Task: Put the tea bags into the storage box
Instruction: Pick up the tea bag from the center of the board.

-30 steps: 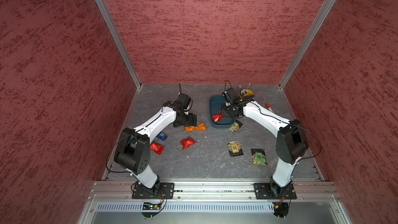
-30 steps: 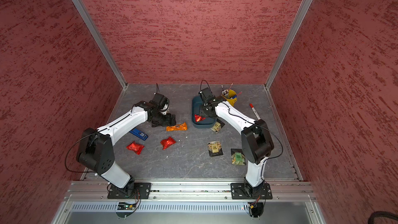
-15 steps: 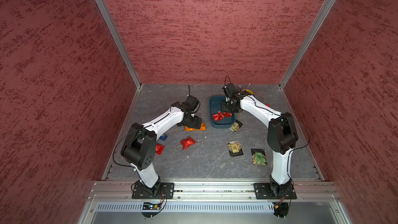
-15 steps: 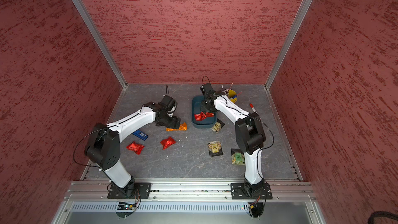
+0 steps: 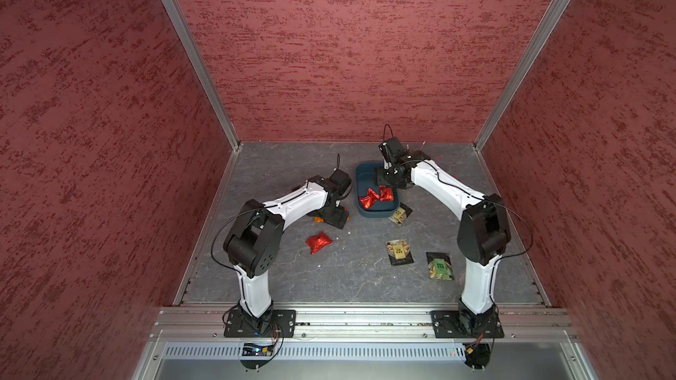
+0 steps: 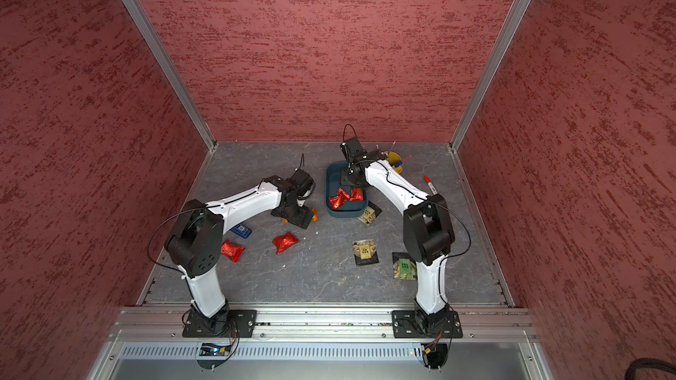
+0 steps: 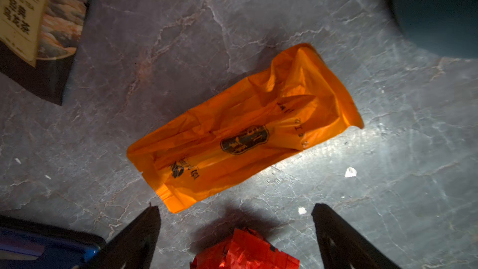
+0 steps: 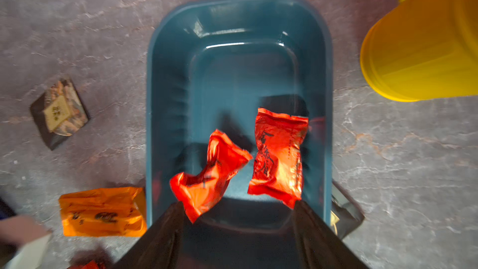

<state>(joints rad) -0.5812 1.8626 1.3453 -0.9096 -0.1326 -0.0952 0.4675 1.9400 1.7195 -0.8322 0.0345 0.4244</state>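
The teal storage box (image 5: 360,180) (image 8: 150,99) stands at the back of the floor with two red foil tea bags (image 5: 369,199) (image 8: 279,156) lying inside. My right gripper (image 5: 387,179) (image 8: 237,203) hovers over the box, open and holding nothing. An orange tea bag (image 7: 245,130) (image 6: 314,213) lies flat on the floor left of the box. My left gripper (image 5: 334,215) (image 7: 236,208) hangs open just above it, empty. More tea bags lie on the floor: red ones (image 6: 285,242) (image 6: 232,250) and black-backed sachets (image 5: 400,214) (image 5: 399,251) (image 5: 440,266).
A yellow cup (image 6: 395,159) (image 8: 424,47) stands just right of the box. A red-capped marker (image 6: 429,184) lies to its right. A blue tool (image 6: 241,230) (image 7: 38,247) sits under my left arm. Red walls close in three sides.
My right gripper has opened and let a red tea bag drop into the box, where it now lies beside another. My left arm has come down over the orange tea bag.
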